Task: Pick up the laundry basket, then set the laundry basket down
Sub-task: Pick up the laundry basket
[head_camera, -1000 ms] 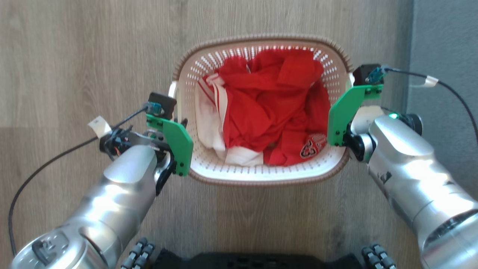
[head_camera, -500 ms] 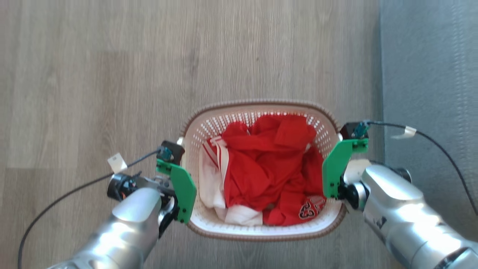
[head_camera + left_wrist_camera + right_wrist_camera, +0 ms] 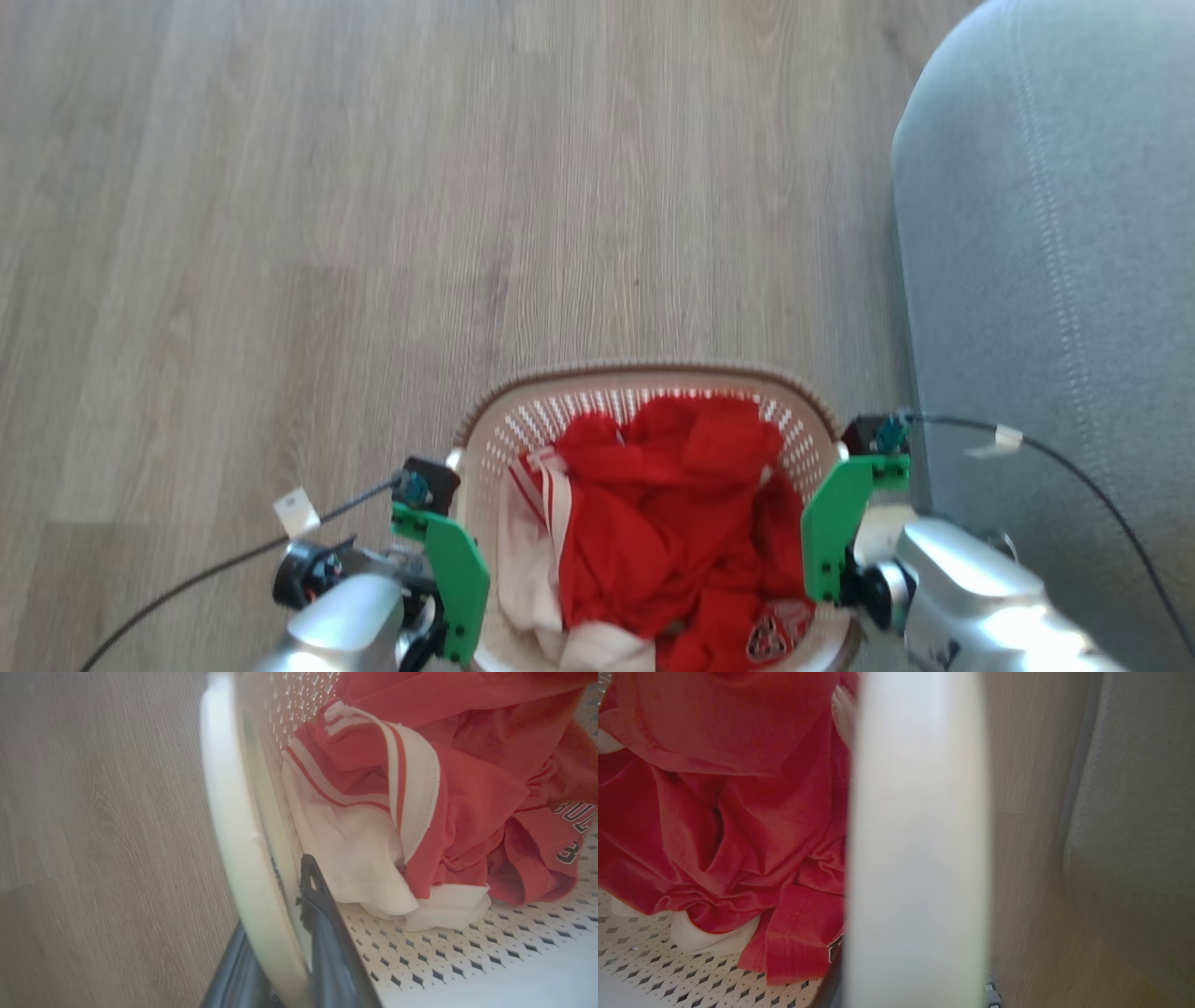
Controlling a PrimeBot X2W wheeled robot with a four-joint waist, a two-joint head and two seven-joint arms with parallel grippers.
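Observation:
The laundry basket (image 3: 644,378) is white perforated plastic with a brown braided rim and sits at the bottom middle of the head view, holding red and white clothes (image 3: 672,541). My left gripper (image 3: 446,569), under a green plate, is at its left side. In the left wrist view my left gripper (image 3: 280,905) is shut on the white side handle (image 3: 233,826), one dark finger (image 3: 327,933) inside the wall. My right gripper (image 3: 836,541) holds the right side; the blurred white handle (image 3: 920,835) runs up the right wrist view. Whether the basket touches the floor is unclear.
A grey upholstered sofa (image 3: 1055,280) stands close on the right, almost touching the right arm and its cable (image 3: 1074,457). Wood-look floor (image 3: 373,233) stretches ahead and to the left. The left arm's cable (image 3: 233,560) trails to the lower left.
The head camera has moved: the basket and both grippers now lie lower in the picture and look smaller, and far more of the sofa shows. Both grips on the handles are unchanged.

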